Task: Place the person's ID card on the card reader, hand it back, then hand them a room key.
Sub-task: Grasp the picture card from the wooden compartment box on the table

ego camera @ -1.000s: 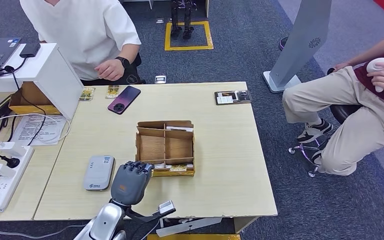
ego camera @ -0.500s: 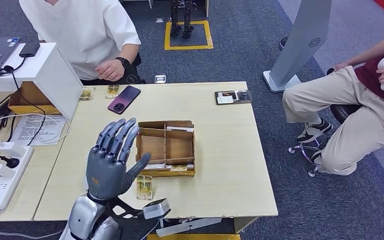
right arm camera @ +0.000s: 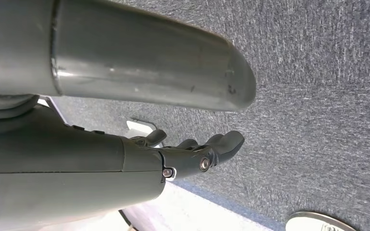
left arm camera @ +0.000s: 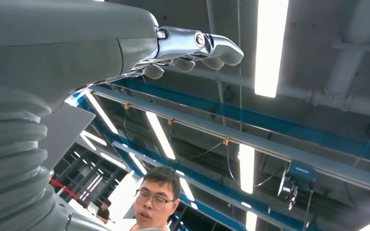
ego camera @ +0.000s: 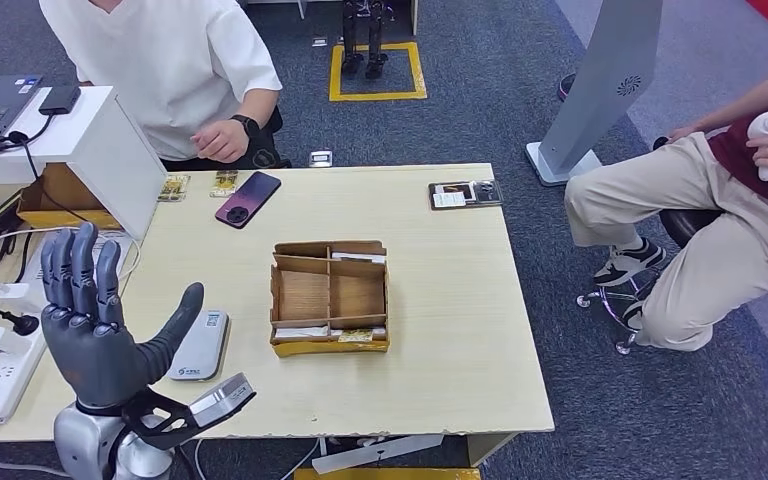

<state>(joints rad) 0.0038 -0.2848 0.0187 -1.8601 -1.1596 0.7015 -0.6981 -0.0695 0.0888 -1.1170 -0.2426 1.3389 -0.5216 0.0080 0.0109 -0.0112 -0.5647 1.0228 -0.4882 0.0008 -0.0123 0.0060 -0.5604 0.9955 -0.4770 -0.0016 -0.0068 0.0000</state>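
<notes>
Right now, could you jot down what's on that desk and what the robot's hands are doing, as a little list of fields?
left hand: raised, fingers up and together, thumb out, holding nothing
right hand: hanging over the carpet, nothing seen in it
card reader: grey, flat on the desk beside the left hand
cardboard tray: mid-desk, divided, cards along its near edge
phone: dark red, at the far edge
person: white shirt, seated behind the desk
</notes>
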